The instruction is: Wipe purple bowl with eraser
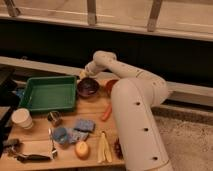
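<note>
The white arm's tool hangs at the eleven o'clock rim of the round dark purple bowl beside the green tray on the wooden table, seemingly mid-wipe; whether it holds the eraser I cannot tell, and the next stroke should sweep inside the bowl.

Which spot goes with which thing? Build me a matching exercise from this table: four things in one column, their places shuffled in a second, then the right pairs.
Things
1. gripper
2. purple bowl
3. green tray
4. white cup

Places
A. near the table's left edge, in front of the tray
B. just above the purple bowl's back rim
C. left part of the table, left of the purple bowl
D. between the tray and the orange-red bowl

Pairs: 1-B, 2-D, 3-C, 4-A
</note>
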Motion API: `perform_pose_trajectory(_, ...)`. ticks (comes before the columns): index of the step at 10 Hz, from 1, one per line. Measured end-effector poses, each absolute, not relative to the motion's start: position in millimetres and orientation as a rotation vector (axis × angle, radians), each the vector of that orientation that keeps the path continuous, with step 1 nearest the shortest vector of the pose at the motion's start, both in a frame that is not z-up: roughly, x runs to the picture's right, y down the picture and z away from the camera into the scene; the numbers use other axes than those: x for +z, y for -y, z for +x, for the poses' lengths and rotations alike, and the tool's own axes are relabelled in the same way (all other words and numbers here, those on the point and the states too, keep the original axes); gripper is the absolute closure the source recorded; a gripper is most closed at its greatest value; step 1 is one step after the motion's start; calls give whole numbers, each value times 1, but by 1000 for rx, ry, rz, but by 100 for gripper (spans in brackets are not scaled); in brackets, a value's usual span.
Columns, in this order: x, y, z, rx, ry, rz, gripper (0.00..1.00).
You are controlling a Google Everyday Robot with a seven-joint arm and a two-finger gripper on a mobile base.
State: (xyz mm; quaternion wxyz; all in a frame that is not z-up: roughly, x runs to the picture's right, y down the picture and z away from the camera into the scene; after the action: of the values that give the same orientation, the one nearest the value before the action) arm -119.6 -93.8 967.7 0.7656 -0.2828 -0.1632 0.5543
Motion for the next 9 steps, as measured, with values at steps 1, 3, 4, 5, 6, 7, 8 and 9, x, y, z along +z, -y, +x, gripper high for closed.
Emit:
perform_pose_trajectory(1, 963, 89, -119, 1204, 360, -622, 100)
perform_pose_trajectory(3, 950, 76, -119, 1191, 339, -640, 100)
perform_pose_trajectory(4, 947, 73, -111, 1197, 325, -639, 100)
perform_pose_trajectory(5, 945, 69, -96, 1211, 298, -631, 100)
perform_pose_trajectory(6, 943, 66, -88, 1218, 282, -627, 100)
perform_pose_trajectory(7, 944, 66, -88, 1219, 276, -623, 100)
perform_pose_trajectory(8, 946, 68, -86, 1222, 271, -611, 100)
perform_pose_trajectory(9, 954, 76, -84, 1229, 274, -601, 100)
